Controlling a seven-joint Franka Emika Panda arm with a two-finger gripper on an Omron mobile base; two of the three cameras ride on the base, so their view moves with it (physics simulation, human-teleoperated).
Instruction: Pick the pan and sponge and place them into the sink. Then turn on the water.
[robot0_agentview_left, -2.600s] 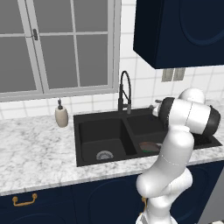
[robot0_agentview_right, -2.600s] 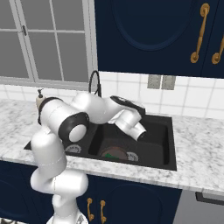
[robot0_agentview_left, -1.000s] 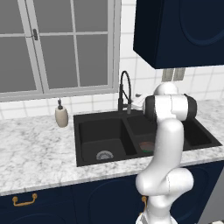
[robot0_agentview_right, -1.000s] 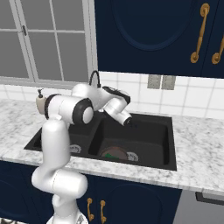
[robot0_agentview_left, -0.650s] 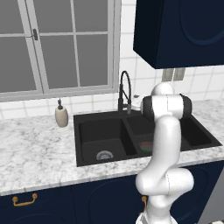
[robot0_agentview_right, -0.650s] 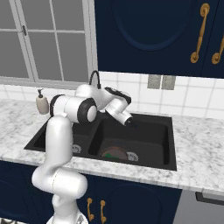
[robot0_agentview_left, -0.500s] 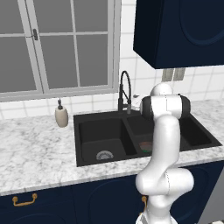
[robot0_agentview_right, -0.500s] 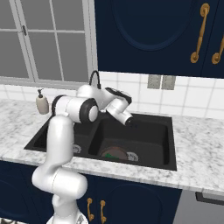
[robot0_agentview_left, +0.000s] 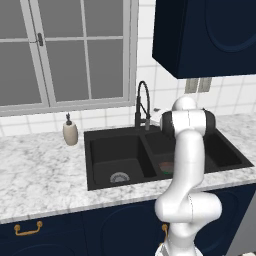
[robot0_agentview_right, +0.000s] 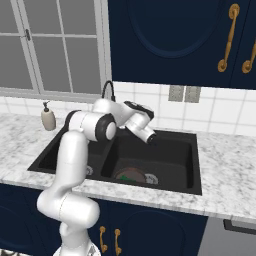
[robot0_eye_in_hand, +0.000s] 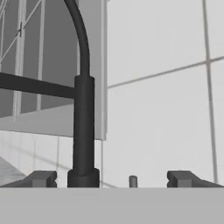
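The black double-basin sink (robot0_agentview_left: 227, 161) (robot0_agentview_right: 196, 165) is set in the marble counter. The dark brown pan (robot0_agentview_right: 132, 174) (robot0_agentview_left: 167, 167) lies in the right basin beside a silver drain (robot0_agentview_right: 150, 178). A green strip at the pan's near edge looks like the sponge (robot0_agentview_right: 123, 179). The tall black faucet (robot0_agentview_left: 142, 106) (robot0_eye_in_hand: 83, 127) rises behind the divider. In the hand view my gripper (robot0_eye_in_hand: 113, 179) is open and empty. It faces the faucet's stem at close range, just left of centre. The water is out of view.
A soap dispenser (robot0_agentview_left: 70, 133) (robot0_agentview_right: 48, 118) stands on the counter left of the sink. A window and white tiled wall lie behind the faucet. Dark blue cabinets (robot0_agentview_right: 170, 35) hang above the right side. A small grey peg (robot0_eye_in_hand: 132, 180) stands right of the faucet's base.
My arm has swung left from over the right basin, and the hand has come up toward the faucet. In the last second it has only edged a little closer.
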